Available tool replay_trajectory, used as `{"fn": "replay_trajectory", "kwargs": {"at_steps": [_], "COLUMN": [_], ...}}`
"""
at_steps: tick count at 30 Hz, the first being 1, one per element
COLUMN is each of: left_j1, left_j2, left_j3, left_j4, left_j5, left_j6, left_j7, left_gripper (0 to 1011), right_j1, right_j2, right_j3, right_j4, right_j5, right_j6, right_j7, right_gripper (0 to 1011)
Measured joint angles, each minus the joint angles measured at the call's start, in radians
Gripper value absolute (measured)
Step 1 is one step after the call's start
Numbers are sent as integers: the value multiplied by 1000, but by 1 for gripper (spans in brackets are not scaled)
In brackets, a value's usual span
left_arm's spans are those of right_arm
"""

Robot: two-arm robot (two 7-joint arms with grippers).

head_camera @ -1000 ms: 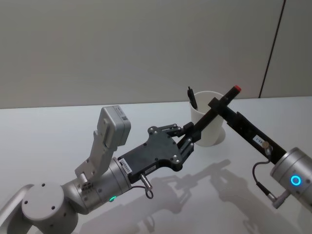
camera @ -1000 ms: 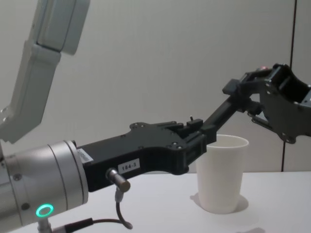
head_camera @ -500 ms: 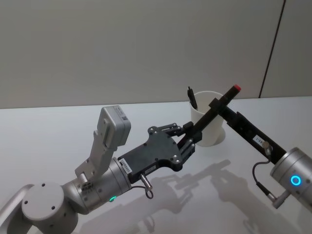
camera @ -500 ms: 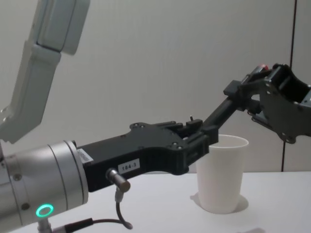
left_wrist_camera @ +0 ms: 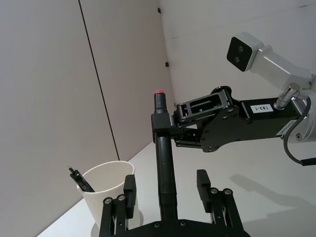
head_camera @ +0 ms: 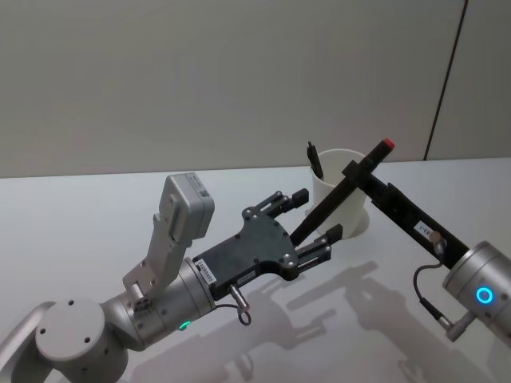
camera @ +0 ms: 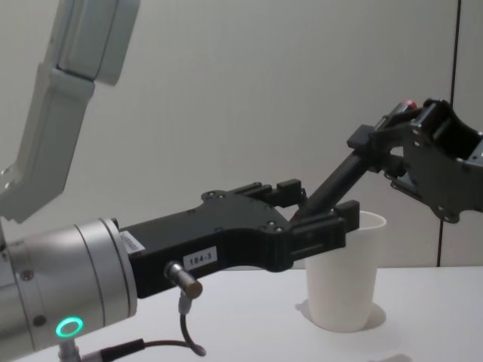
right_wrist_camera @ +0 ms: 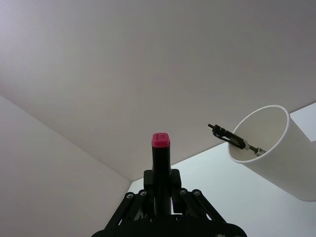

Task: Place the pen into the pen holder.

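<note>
Pen [head_camera: 339, 194], slanting above the table at the pen holder's [head_camera: 343, 206] 7 o'clock, is pinched by our right gripper [head_camera: 361, 171], our left gripper [head_camera: 313, 217] spread around it; next we tip it over the rim.

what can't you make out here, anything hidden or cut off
- Lower end of the black red-capped pen: head view, hidden behind the open left gripper.
- Second dark pen in the white paper cup: its lower part is hidden by the cup wall.
- Right gripper: chest view, body cut off by the right edge.
</note>
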Motion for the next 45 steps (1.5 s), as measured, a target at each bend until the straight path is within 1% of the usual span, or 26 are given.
{"fn": "replay_trajectory", "kwargs": {"at_steps": [1, 2, 5, 8, 10, 14, 15, 17, 18, 22, 24, 26, 27, 28, 30, 33, 34, 35, 36, 38, 39, 40, 43, 44, 45], "left_j1": [0, 0, 0, 0, 0, 0, 0, 0, 0, 0, 0, 0, 0, 0, 0, 0, 0, 0, 0, 0, 0, 0, 0, 0, 0], "left_j2": [0, 0, 0, 0, 0, 0, 0, 0, 0, 0, 0, 0, 0, 0, 0, 0, 0, 0, 0, 0, 0, 0, 0, 0, 0], "left_j3": [0, 0, 0, 0, 0, 0, 0, 0, 0, 0, 0, 0, 0, 0, 0, 0, 0, 0, 0, 0, 0, 0, 0, 0, 0], "left_j4": [0, 0, 0, 0, 0, 0, 0, 0, 0, 0, 0, 0, 0, 0, 0, 0, 0, 0, 0, 0, 0, 0, 0, 0, 0], "left_j5": [0, 0, 0, 0, 0, 0, 0, 0, 0, 0, 0, 0, 0, 0, 0, 0, 0, 0, 0, 0, 0, 0, 0, 0, 0], "left_j6": [0, 0, 0, 0, 0, 0, 0, 0, 0, 0, 0, 0, 0, 0, 0, 0, 0, 0, 0, 0, 0, 0, 0, 0, 0], "left_j7": [0, 0, 0, 0, 0, 0, 0, 0, 0, 0, 0, 0, 0, 0, 0, 0, 0, 0, 0, 0, 0, 0, 0, 0, 0], "left_gripper": [777, 777, 883, 930, 994, 1001, 1001, 1001, 1001, 1001, 1001, 1001, 1001, 1001, 1001, 1001, 1001, 1001, 1001, 1001, 1001, 1001, 1001, 1001, 1001], "right_j1": [0, 0, 0, 1, 1, 3, 4, 5, 6, 8, 11, 12, 14, 15, 17, 22, 22, 24, 25, 30, 30, 33, 37, 39, 40], "right_j2": [0, 0, 0, 0, 0, -1, -2, -3, -4, -8, -11, -13, -15, -16, -17, -23, -23, -25, -26, -32, -32, -35, -40, -43, -44], "right_j3": [0, 0, 0, -1, -3, -7, -9, -12, -14, -18, -23, -24, -27, -28, -30, -35, -35, -38, -38, -43, -43, -46, -49, -51, -52], "right_j4": [0, 0, 0, 0, 0, -1, -2, -3, -3, -5, -7, -7, -7, -7, -7, -6, -6, -5, -4, 0, 0, 2, 6, 9, 10], "right_j5": [0, 0, 0, -6, -13, -44, -64, -81, -102, -150, -204, -229, -257, -276, -304, -383, -383, -414, -429, -498, -498, -535, -583, -615, -636], "right_j6": [0, 0, 0, -3, -6, -22, -33, -42, -54, -80, -110, -123, -137, -147, -160, -197, -197, -209, -215, -240, -240, -252, -266, -274, -278], "right_j7": [0, 0, 0, 0, 0, -1, -4, -7, -10, -21, -32, -37, -42, -46, -50, -61, -61, -65, -67, -77, -77, -82, -89, -93, -97], "right_gripper": [175, 175, 175, 175, 175, 175, 175, 175, 175, 175, 173, 175, 175, 175, 175, 175, 175, 175, 175, 175, 175, 175, 175, 175, 175]}}
